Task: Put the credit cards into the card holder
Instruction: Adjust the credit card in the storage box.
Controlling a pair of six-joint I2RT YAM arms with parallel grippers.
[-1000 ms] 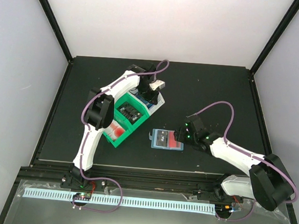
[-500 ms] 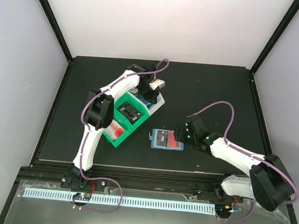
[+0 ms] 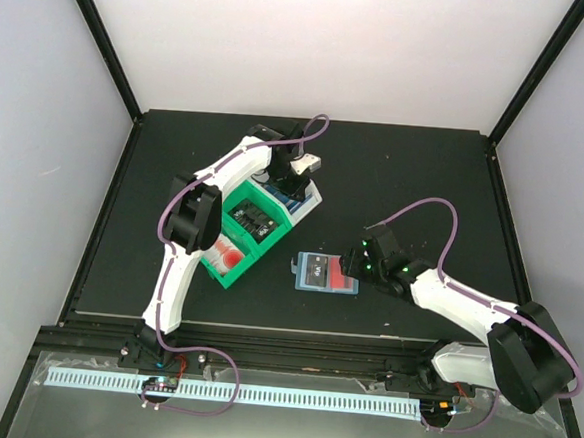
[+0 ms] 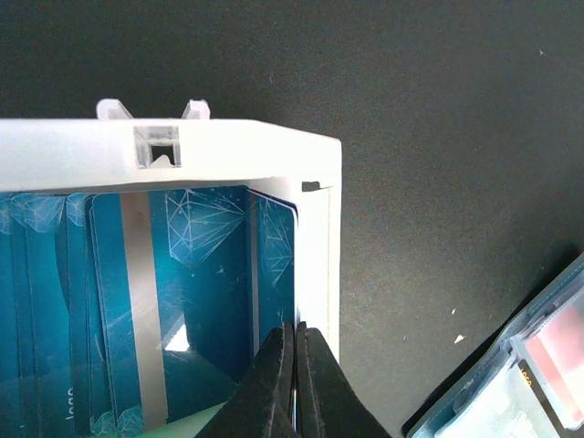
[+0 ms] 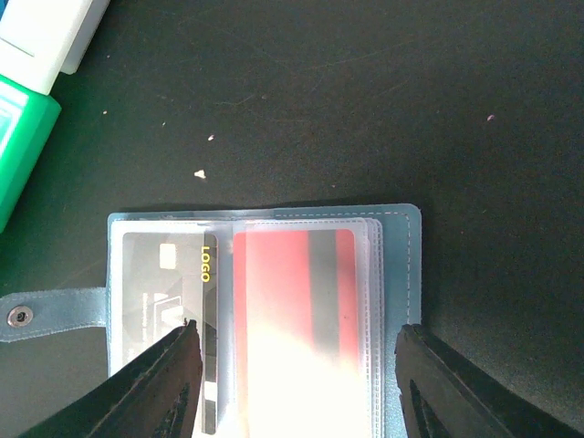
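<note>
While spread open and flat on the black table (image 3: 424, 188), the card holder (image 5: 409, 274) is seen near the table's middle, approx. between the two arms, w/ its snap tab (image 5: 36, 315) stretched out to the left in the right wrist view. Two cards are tucked into its clear sleeves: a black card (image 5: 164, 283) marked "LOGO" in yellow on the tab side, and beside it a red card (image 5: 292, 310) w/ a dark stripe. The right gripper (image 5: 297, 333) is held just over the holder w/ jaws spread wide, one finger over the black card and the other at the holder's opposite edge. Nothing is held by it, and whether the tips touch the sleeves can't be told.

To the holder's left in the overhead view, a green bin (image 5: 18, 146) is set. Black cards (image 3: 252, 216) are kept in one compartment and red-and-white cards (image 3: 227, 259) in the nearer one. A white bin (image 4: 228, 151) is butted against the green bin's far end and is filled w/ blue cards (image 4: 192, 301), stacked leaning. The left gripper (image 4: 294, 330) is positioned at that bin's corner w/ fingers pressed together, right at the edge of the outermost blue card. Whether that card is pinched between them can't be told.
</note>
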